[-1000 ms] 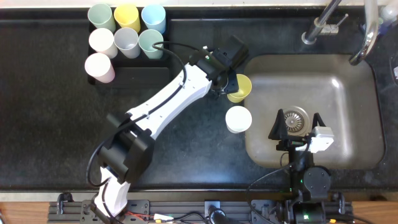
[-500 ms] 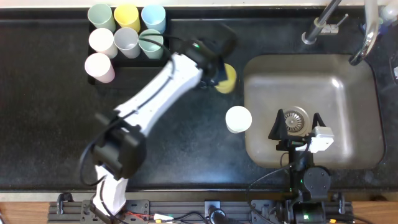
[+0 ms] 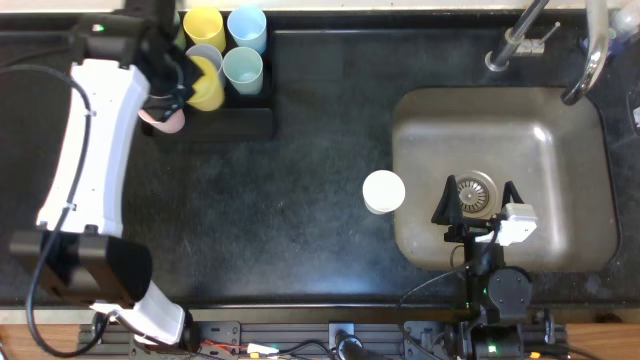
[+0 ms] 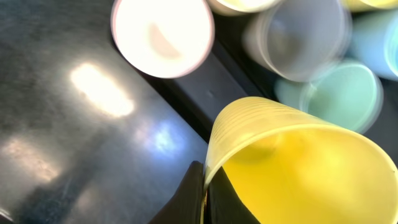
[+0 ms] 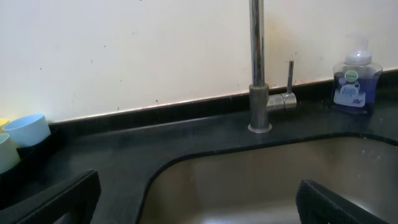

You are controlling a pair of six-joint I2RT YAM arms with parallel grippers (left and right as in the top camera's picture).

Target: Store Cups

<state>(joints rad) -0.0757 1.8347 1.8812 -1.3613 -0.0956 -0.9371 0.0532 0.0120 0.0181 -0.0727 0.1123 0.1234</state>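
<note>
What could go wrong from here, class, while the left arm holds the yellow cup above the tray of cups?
1. The left gripper pinches the yellow cup by its rim alone, so it may slip or swing.
2. It hangs tilted above packed cups; lowering it could knock the pink cup or grey cup over.
3. The white cup stands at the sink rim and might tip in when grasped.
</note>
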